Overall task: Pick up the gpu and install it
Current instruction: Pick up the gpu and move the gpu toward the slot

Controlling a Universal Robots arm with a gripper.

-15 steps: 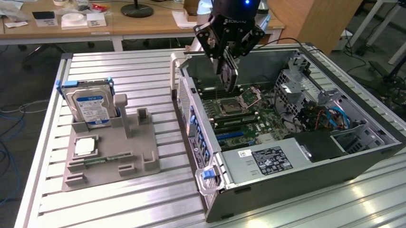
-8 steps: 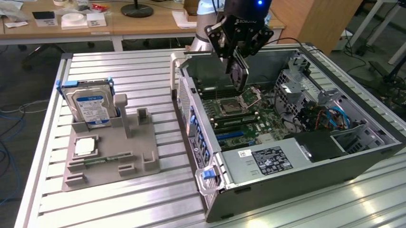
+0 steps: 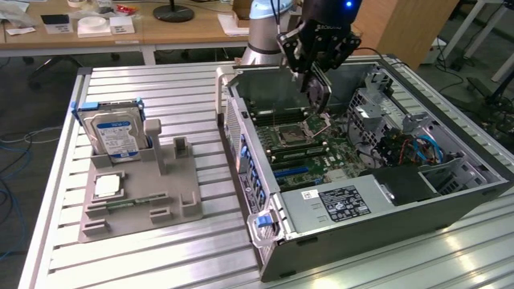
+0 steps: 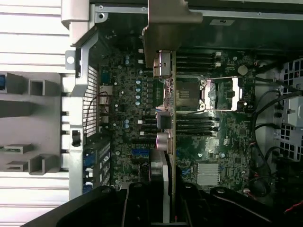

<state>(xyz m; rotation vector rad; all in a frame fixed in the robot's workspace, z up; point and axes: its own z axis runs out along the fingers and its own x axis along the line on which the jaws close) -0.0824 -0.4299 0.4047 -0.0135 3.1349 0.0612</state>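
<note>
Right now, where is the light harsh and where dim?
Exterior view: glare whitens the table slats nearest the camera; the computer case is dim inside. Wrist view: the table washes out white, and the jaws holding the gpu are a dark silhouette.

My arm [image 3: 259,33] enters at the top of the exterior view, with the silver-blue joint upright. The wrist [image 3: 325,18] is bent over so the black gripper [image 3: 310,77] points down, and a blue light [image 3: 347,5] is lit on the wrist. The fingers [image 3: 299,63] are clamped on the gpu [image 3: 319,99], which hangs below them on edge, near vertical and slightly tilted. In the wrist view I see the gripper [image 4: 165,210] as two dark finger bodies pressed on either side of the gpu [image 4: 173,94], with no gap visible. The gpu's bracket end is the one farthest from the fingers.
</note>
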